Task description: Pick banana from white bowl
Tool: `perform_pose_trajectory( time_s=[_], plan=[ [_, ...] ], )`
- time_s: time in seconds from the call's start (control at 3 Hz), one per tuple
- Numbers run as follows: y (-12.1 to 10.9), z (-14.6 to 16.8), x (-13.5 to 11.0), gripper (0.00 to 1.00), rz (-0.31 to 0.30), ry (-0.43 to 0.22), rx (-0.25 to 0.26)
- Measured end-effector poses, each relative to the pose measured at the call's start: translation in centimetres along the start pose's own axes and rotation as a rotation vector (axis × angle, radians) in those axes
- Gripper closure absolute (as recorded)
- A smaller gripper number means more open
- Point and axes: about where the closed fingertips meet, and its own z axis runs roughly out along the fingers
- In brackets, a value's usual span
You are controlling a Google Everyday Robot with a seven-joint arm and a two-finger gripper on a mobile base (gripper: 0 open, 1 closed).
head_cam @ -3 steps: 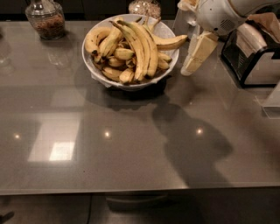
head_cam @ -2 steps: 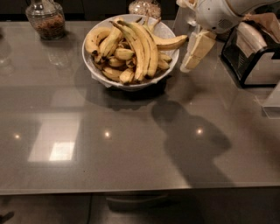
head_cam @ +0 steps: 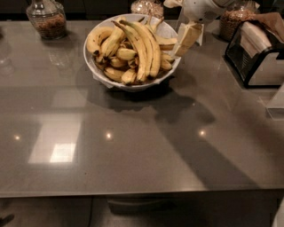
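Observation:
The white bowl [head_cam: 103,74] stands at the back middle of the grey table, piled with bananas. A pair of long dark-edged bananas [head_cam: 144,44] lies across the top, with short stubby ones beneath. A single yellow banana [head_cam: 166,42] lies at the bowl's right side, its end pointing toward the rim. My gripper [head_cam: 188,37] hangs from the white arm at the bowl's right rim, right beside that banana's end. I cannot tell whether it touches the banana.
Glass jars stand at the back: one at the left [head_cam: 46,17], one behind the bowl [head_cam: 148,6], one at the right [head_cam: 233,20]. A black holder [head_cam: 255,57] with napkins stands on the right. The table's front edge [head_cam: 142,193] runs across the bottom.
My gripper has moved left, from beside the bowl to its right rim, close to the banana's end. The bowl and bananas have not moved.

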Motion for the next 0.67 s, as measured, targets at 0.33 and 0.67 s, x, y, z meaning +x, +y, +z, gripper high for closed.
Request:
perform_pose_trajectory(
  time_s=[0.33,0.67],
  plan=[
    [-1.0,2.0,0.5,0.29,-0.005,0.002,-0.037],
    [-1.0,3.6,1.4,0.4,0.014,0.012,-0.071]
  ],
)
